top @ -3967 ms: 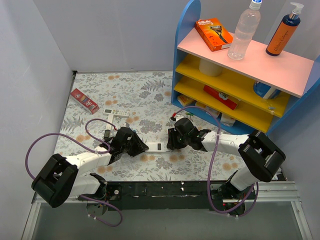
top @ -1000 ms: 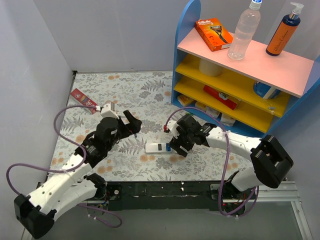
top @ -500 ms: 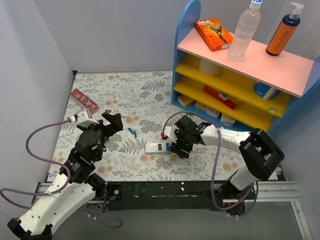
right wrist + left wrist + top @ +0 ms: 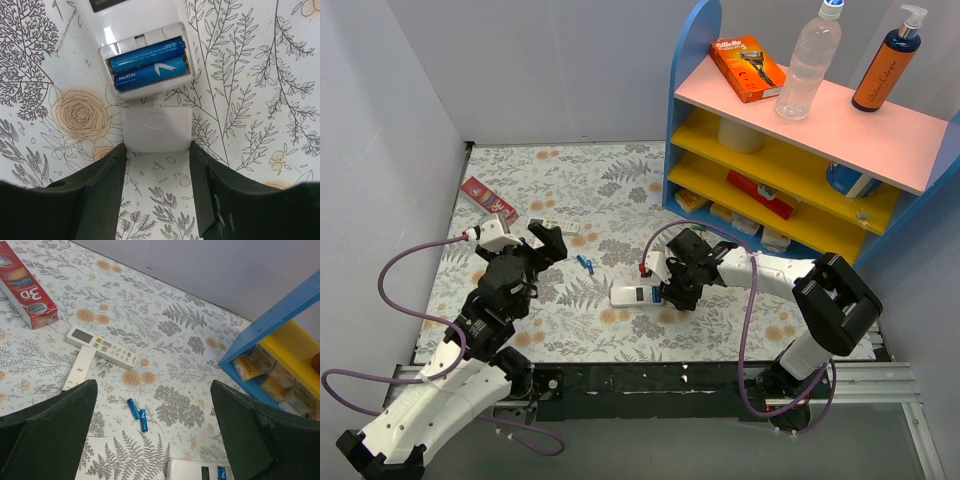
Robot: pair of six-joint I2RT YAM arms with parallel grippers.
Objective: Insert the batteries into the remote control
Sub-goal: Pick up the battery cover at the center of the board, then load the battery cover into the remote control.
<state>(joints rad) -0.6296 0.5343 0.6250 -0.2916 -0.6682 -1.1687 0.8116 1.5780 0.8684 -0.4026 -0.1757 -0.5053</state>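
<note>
Two batteries (image 4: 147, 62) fill the remote control (image 4: 150, 17) just ahead of the right tool (image 4: 157, 150); whether it clamps the cover (image 4: 156, 125) is unclear; a skewed slide could jam it; left tool (image 4: 154, 390) apart, empty.

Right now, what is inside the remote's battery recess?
Two blue batteries lie side by side in the remote's open recess. Its cover is off and lies just beside the opening. The batteries hide the recess floor, and the contacts cannot be made out.

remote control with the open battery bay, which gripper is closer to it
Right. The right gripper sits at the battery end of the remote control, fingers against its battery cover. The left gripper hangs off to the left, past the loose batteries.
</note>
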